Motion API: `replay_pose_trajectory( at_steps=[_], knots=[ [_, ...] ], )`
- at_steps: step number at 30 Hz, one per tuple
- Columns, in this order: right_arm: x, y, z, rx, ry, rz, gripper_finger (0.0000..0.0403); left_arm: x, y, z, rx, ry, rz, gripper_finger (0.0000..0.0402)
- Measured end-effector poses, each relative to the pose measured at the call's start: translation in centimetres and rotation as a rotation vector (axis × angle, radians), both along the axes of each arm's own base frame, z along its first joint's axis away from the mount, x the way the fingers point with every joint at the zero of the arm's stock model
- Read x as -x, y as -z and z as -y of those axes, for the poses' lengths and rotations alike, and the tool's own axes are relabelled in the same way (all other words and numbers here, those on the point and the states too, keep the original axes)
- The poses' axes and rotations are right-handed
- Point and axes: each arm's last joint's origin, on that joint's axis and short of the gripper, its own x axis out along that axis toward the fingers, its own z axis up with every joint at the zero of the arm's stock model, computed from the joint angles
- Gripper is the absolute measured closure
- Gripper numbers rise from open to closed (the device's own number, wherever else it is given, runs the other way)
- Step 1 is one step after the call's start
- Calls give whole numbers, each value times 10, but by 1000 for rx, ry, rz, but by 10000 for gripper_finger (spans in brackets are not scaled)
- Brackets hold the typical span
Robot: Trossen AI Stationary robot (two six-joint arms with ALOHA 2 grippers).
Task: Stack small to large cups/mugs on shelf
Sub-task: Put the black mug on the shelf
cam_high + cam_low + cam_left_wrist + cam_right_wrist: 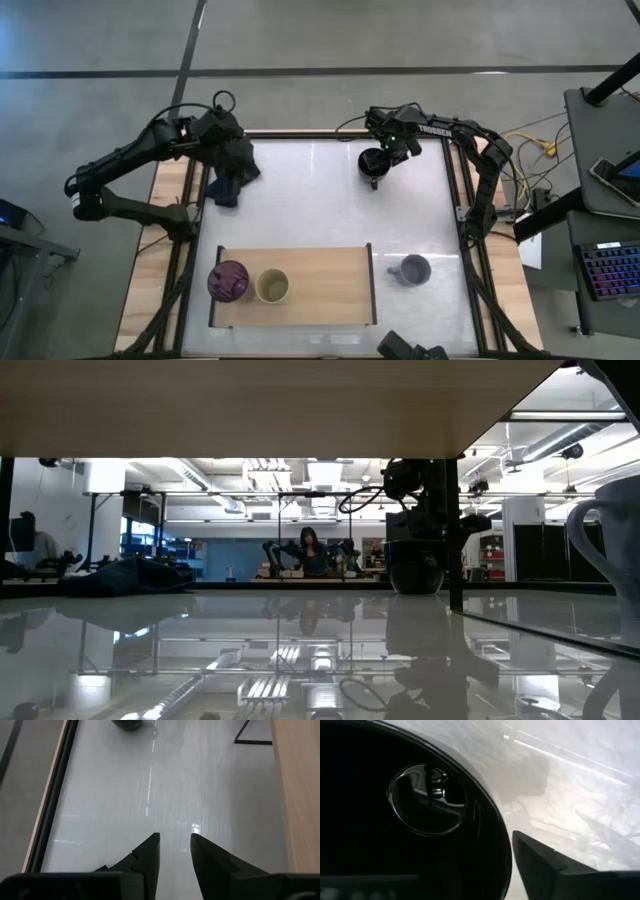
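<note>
The right end effector [385, 158] straddled the rim of the black mug [374, 165] at the tabletop's [320, 200] far side — one finger outside the wall — though whether it had clamped I cannot tell. The purple tumbler [229, 281] and beige cup [272, 286], apparently empty, stood side by side on the shelf [330, 285], presumably beginning the small-to-large row, while the lavender-grey mug [414, 269] waited just off its end. The left end effector [174, 855] — fingers narrowly apart, empty — hovered by the dark blue cloth [228, 185].

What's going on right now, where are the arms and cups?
Right tool at the black mug, one finger outside its rim. Left tool open over the dark blue cloth. Purple tumbler and beige cup on shelf; lavender-grey mug beside it.
</note>
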Motion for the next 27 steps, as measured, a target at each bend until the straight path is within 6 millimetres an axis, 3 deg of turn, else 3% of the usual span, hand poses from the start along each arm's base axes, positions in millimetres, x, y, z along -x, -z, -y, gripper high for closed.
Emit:
replay_pose_trajectory(
  at_steps=[8,12,15,21,27],
  knots=[
    [-2,-1,1,12,15,16,374,-1,1,-1,-2,3,-3,307],
    [-3,-2,-2,9,20,13,381,-1,0,-1,-4,3,-1,307],
    [-6,-15,-9,7,12,2,381,-1,0,-1,-4,4,-1,307],
    [-17,-85,-39,56,-25,66,382,-2,1,-1,-11,12,-1,307],
    [-27,-166,-100,112,-25,184,383,-3,-1,-2,-24,17,18,307]
  ],
)
